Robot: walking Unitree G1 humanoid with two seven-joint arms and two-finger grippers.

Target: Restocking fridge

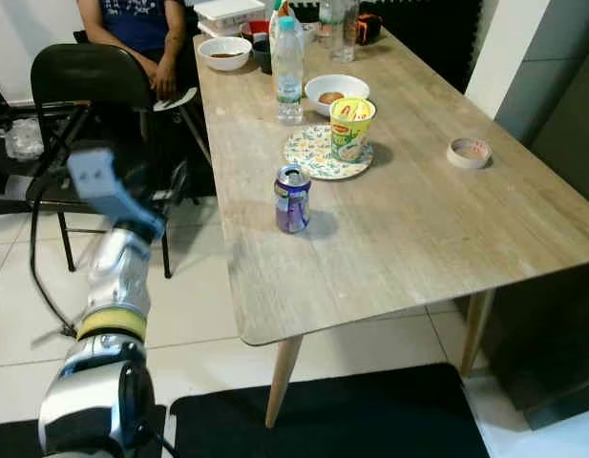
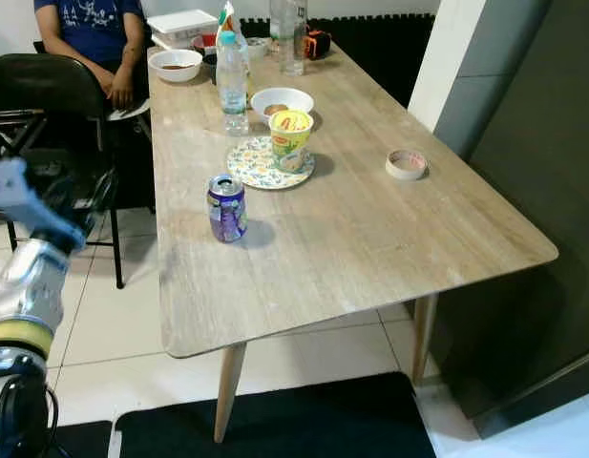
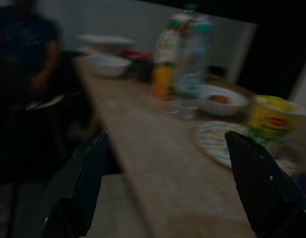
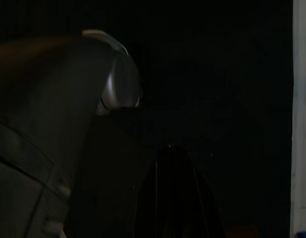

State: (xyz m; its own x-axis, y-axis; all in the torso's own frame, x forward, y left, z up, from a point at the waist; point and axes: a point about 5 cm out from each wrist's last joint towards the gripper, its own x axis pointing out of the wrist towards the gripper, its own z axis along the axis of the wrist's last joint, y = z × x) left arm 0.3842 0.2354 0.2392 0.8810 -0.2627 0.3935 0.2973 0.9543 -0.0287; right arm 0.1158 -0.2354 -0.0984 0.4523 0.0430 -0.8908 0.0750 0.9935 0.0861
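Silver left arm point(image 1: 111, 286) stands raised at the left of the scene, beside the table's near left edge and short of it. Its wrist view shows the left gripper point(image 3: 167, 188) with jaws spread wide and empty, pointed along the table point(image 1: 418, 239) toward the items on it. A person point(image 1: 141, 29) sits on a black chair point(image 1: 84, 76) at the far left corner.

Moving right, a purple drink can point(image 1: 292, 199) stands upright near the table's left edge, well apart from the other items. Judged the likely item for the fridge. Its tab area looks opened, though this is not certain; if so, it must be kept upright. Thin metal, light, smooth and easily dented: take it across the middle of the body with moderate pressure.

Behind it, a clear water bottle point(image 1: 287, 72) stands upright, capped, contents clear. A white bowl point(image 1: 336, 93) just beside it holds a small brownish portion. A yellow noodle cup point(image 1: 351, 129) sits on a patterned plate point(image 1: 311, 157); its contents cannot be seen. Another white bowl point(image 1: 224, 52) at the far end holds something brown. Farther right, a roll of tape point(image 1: 469, 153) lies flat, alone.

Right wrist view is very dark; whether the right gripper's jaws are spread or closed cannot be told.
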